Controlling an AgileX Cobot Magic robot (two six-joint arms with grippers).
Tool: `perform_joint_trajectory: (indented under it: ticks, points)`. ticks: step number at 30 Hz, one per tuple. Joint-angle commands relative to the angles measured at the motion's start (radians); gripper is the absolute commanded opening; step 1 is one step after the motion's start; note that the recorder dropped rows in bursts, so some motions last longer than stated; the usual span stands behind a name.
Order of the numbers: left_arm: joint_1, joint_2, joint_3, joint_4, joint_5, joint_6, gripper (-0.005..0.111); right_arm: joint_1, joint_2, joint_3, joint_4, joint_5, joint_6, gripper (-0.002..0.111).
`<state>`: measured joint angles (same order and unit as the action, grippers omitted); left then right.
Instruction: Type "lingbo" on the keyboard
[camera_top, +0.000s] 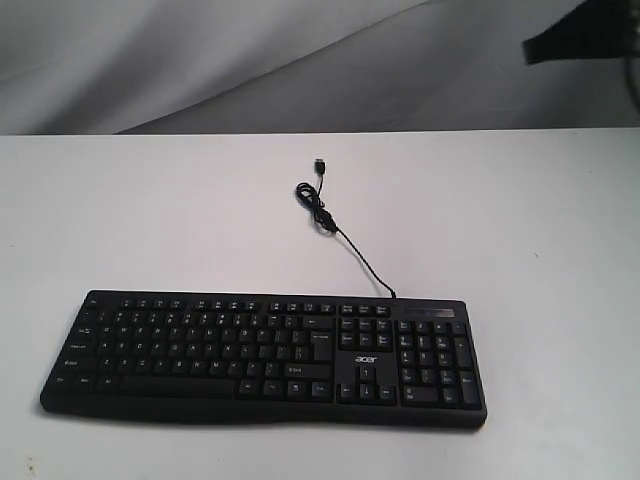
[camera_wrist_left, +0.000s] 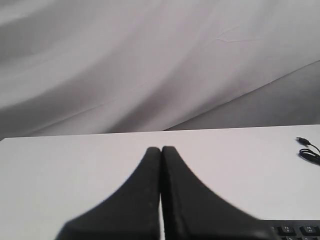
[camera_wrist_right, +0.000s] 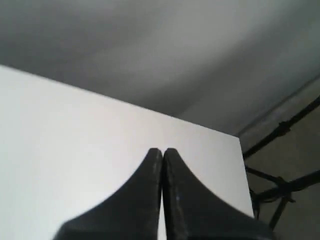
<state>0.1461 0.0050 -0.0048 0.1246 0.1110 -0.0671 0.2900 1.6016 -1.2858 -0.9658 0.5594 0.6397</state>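
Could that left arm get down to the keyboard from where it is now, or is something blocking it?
Probably yes. The left pincer, shut, hangs over the white table with the keyboard close by. Nothing lies between them, and the cable runs off its back edge.

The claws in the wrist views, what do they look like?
The left claw and right claw look alike: two matte black fingers each, broad at the base and curving in to narrow tips. No markings or cables show on them. The right one has faint pale specks.
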Motion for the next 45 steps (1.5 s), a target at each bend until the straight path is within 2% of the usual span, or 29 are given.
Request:
perform_joint_trajectory:
  ticks: [1, 5, 8, 10, 12, 18, 23, 34, 45]
  points:
    - [-0.007, -0.005, 0.005, 0.000, -0.010, -0.002, 0.001, 0.099, 0.172, -0.140, 0.390, 0.010, -0.526, 0.000]
    - [-0.007, -0.005, 0.005, 0.000, -0.010, -0.002, 0.001, 0.157, 0.250, -0.165, 1.145, -0.055, -1.212, 0.000]
    - [-0.007, -0.005, 0.005, 0.000, -0.010, -0.002, 0.001, 0.186, 0.293, -0.165, 1.634, 0.085, -1.757, 0.000]
    - [-0.007, -0.005, 0.005, 0.000, -0.010, -0.002, 0.001, 0.191, 0.324, -0.165, 1.837, 0.258, -1.980, 0.000]
    - [-0.007, -0.005, 0.005, 0.000, -0.010, -0.002, 0.001, 0.199, 0.358, -0.157, 1.954, 0.351, -2.086, 0.000]
    - [-0.007, -0.005, 0.005, 0.000, -0.010, -0.002, 0.001, 0.252, 0.375, -0.016, 1.999, 0.204, -2.220, 0.000]
    - [-0.007, -0.005, 0.005, 0.000, -0.010, -0.002, 0.001, 0.285, 0.375, 0.065, 2.194, 0.165, -2.422, 0.000]
    - [-0.007, -0.005, 0.005, 0.000, -0.010, -0.002, 0.001, 0.361, 0.461, 0.068, 2.177, 0.029, -2.422, 0.000]
    - [-0.007, -0.005, 0.005, 0.000, -0.010, -0.002, 0.001, 0.366, 0.465, 0.068, 2.112, 0.030, -2.410, 0.000]
